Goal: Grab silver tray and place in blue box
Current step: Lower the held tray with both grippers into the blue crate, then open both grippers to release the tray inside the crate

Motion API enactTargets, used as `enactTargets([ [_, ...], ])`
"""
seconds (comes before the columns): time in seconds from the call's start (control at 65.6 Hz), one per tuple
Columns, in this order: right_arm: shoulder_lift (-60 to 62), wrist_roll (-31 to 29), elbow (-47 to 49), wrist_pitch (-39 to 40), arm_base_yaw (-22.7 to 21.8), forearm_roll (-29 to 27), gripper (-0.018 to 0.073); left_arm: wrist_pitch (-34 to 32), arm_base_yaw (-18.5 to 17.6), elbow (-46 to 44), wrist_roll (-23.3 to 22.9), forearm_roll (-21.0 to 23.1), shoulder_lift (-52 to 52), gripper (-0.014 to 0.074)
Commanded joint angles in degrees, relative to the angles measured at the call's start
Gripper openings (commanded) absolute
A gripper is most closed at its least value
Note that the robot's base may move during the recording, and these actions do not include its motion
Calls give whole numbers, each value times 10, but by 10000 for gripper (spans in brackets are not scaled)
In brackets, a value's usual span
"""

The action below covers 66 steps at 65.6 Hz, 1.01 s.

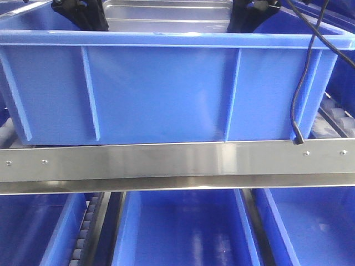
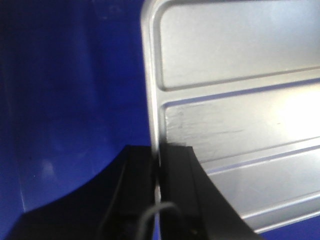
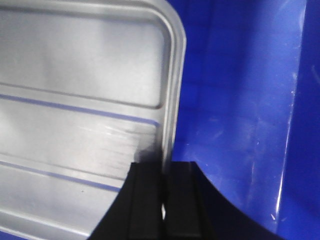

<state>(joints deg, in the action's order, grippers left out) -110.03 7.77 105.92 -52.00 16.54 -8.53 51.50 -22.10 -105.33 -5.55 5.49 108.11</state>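
Observation:
The silver tray (image 1: 166, 15) shows above the rim of the blue box (image 1: 166, 88), held between both arms. My left gripper (image 2: 159, 150) is shut on the tray's left rim (image 2: 150, 90), one finger outside and one inside. Below the tray lies the blue box floor (image 2: 70, 110). My right gripper (image 3: 164, 167) is shut on the tray's right rim (image 3: 172, 100), with the blue box wall (image 3: 240, 115) just to its right. In the front view only the dark bodies of the left gripper (image 1: 83, 14) and right gripper (image 1: 249, 14) show; their fingertips are hidden behind the box wall.
A steel shelf rail (image 1: 177, 163) runs under the box. More blue crates (image 1: 183, 233) stand on the lower level. A black cable (image 1: 302, 83) hangs down at the right. Conveyor rollers (image 1: 335, 119) show to the right of the box.

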Motion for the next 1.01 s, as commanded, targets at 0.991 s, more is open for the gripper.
enactTargets([
  [0.991, 33, -12, 26, 24, 18, -99, 59, -57, -20, -26, 3, 103, -30, -6],
])
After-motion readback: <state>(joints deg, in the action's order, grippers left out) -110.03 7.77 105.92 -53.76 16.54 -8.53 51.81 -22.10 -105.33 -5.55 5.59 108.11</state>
